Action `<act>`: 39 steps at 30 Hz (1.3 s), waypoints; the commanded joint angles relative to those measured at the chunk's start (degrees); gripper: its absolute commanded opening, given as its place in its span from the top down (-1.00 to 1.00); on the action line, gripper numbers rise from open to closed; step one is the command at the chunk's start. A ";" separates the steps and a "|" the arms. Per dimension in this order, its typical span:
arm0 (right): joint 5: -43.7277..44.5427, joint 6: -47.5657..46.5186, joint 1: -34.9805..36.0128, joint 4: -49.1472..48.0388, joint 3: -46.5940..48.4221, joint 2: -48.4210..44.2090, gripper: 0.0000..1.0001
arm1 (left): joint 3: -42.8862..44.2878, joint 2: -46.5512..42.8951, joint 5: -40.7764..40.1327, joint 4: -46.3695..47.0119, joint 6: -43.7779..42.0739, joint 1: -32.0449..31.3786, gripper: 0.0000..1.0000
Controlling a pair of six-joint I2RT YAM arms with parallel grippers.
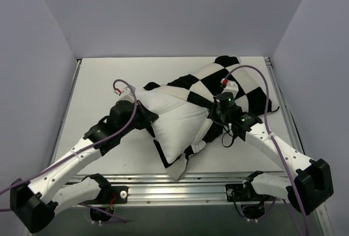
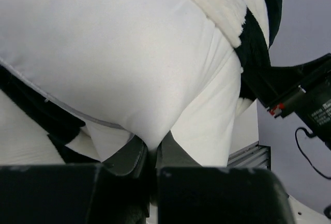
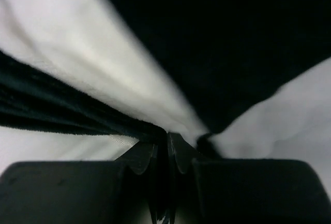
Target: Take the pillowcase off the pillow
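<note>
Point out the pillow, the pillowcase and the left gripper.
pillow (image 1: pixel 177 120): top view, bare white middle.
pillowcase (image 1: pixel 245 86): top view, checked far-right part.
left gripper (image 2: pixel 154 154): left wrist view, between fingertips pinching white fabric.

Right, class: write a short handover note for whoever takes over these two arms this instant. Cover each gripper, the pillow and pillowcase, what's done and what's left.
Left gripper: shut on a fold of the pillow.
Right gripper: shut on the pillowcase.
Where: both lie on the table, between the arms.
Done: much of the pillow is bare.
Left: its far right end sits inside the pillowcase, with more of the cover bunched underneath. Probably pull the two apart until the pillow is free.
</note>
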State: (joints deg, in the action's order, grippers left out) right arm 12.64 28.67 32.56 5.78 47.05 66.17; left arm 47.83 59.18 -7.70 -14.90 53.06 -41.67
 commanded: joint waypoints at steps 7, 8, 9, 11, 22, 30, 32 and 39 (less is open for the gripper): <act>2.93 1.47 -24.28 4.42 3.22 5.37 1.00 | 15.18 -20.76 -0.64 -28.66 -11.22 12.31 0.95; 2.22 1.83 -25.77 4.24 3.31 5.46 1.00 | 15.62 -21.73 -1.17 -30.26 -11.31 12.31 0.95; 1.60 2.27 -27.88 3.54 3.31 5.37 1.00 | 15.71 -23.74 -1.69 -31.67 -11.14 12.31 0.95; -0.85 2.19 -28.25 2.49 3.14 5.28 1.00 | 14.75 -25.51 -1.26 -33.79 -10.35 12.31 0.95; -20.11 -2.65 -10.85 -1.92 -0.90 -8.94 -0.17 | 7.87 -19.56 12.54 -7.36 -1.81 12.14 0.95; -27.04 -2.65 -9.44 6.78 -1.34 -21.87 -0.36 | 22.74 -2.87 4.64 2.23 -5.16 11.44 0.95; -32.39 -2.30 -9.27 6.53 -2.22 -22.40 -0.41 | 23.70 -0.65 2.61 5.48 -4.37 11.00 0.95; -37.69 -0.02 -6.20 1.18 -5.82 -21.27 -0.54 | 29.41 6.82 -2.22 8.04 -5.33 6.34 0.95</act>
State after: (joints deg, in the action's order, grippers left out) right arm -20.62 27.27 24.73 10.04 42.39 44.05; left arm 71.02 65.87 -6.33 -19.29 48.40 -33.08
